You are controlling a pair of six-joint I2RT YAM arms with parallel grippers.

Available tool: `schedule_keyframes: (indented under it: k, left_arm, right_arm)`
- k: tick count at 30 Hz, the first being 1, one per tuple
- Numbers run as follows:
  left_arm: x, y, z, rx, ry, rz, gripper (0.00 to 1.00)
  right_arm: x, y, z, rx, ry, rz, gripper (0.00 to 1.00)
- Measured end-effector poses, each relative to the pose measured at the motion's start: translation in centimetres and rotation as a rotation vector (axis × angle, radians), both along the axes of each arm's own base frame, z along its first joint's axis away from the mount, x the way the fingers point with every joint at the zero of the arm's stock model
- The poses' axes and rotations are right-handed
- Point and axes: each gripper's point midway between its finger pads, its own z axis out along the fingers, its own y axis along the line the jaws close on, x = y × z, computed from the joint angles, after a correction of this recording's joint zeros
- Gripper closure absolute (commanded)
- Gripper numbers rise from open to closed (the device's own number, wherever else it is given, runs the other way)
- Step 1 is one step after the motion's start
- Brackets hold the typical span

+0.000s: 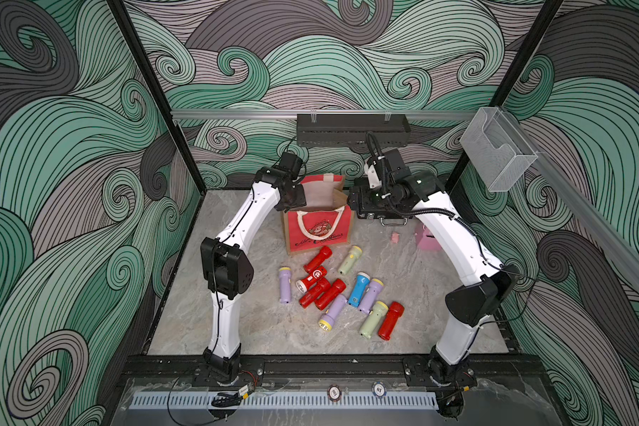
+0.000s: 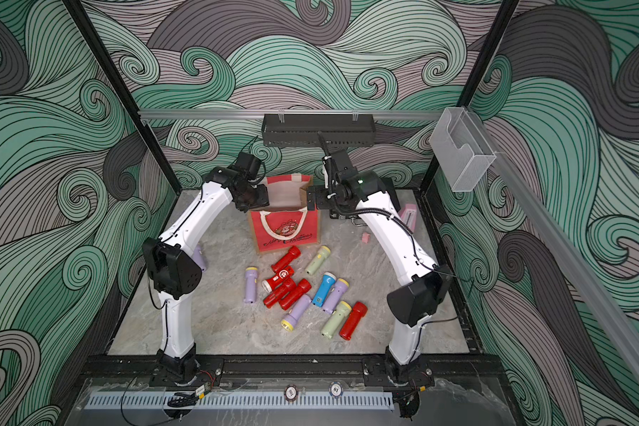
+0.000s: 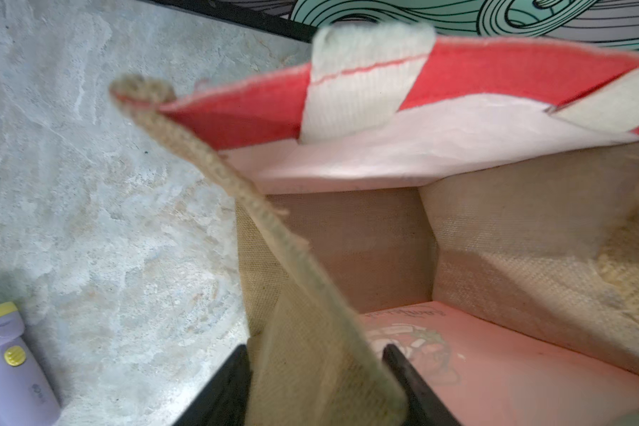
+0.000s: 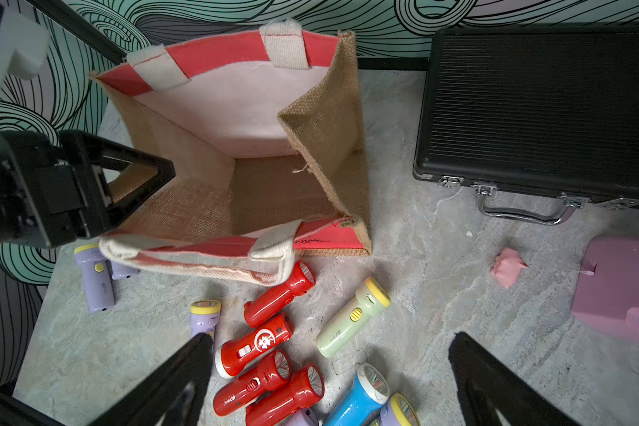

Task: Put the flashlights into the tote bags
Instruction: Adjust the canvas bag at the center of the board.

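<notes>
The rim of the tote bag (image 3: 495,66) is blurred in the left wrist view, where a lilac flashlight (image 3: 12,369) runs off the edge. In both top views the right arm (image 1: 447,228) hides most of the black case (image 1: 366,215).

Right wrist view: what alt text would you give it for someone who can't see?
An empty red-and-tan tote bag stands open on a marble table, the left gripper straddling its side wall. Colourful flashlights lie in front, a black case beside.
</notes>
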Motion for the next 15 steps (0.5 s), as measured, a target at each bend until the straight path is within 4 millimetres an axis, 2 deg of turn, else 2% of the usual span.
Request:
schedule_keyframes:
  k: [7, 11, 15]
  left_arm:
    - [-0.9, -0.3, -1.1, -0.022, 0.044, -0.007, 0.71]
    - [-2.0, 0.0, -1.9, -0.023, 0.080, -0.002, 0.74]
    - [-2.6, 0.1, -1.9, -0.027, 0.088, 0.002, 0.76]
  right_arm:
    - [3.7, 1.5, -2.1, -0.006, 0.012, 0.014, 0.00]
    - [5.8, 2.0, -3.9, -0.010, 0.026, 0.018, 0.02]
    - [7.4, 2.5, -6.3, -0.020, 0.056, 0.029, 0.13]
